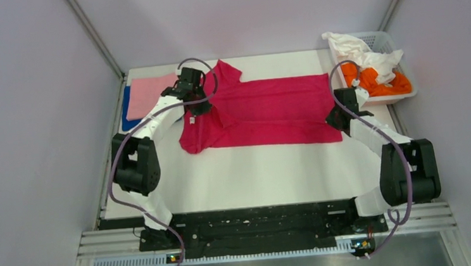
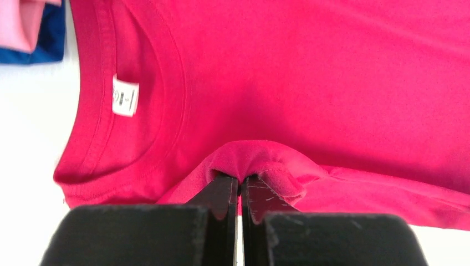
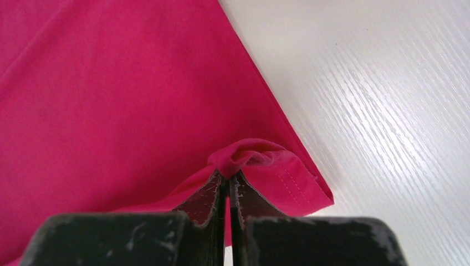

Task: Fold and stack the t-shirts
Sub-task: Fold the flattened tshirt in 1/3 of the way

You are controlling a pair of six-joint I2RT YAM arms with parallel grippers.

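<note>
left tool (image 2: 240,187) and right tool (image 3: 227,184) each pinch the magenta shirt (image 1: 269,108) on the counter (image 1: 255,176). upper left: pink shirt (image 1: 150,92) over blue shirt (image 1: 127,116). upper right: basket (image 1: 379,38) with orange shirt (image 1: 376,84), white shirt (image 1: 356,50).

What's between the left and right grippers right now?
Only the magenta-red t-shirt, spanning from left gripper to right gripper, both pinching it. Clearest in top external view.
</note>
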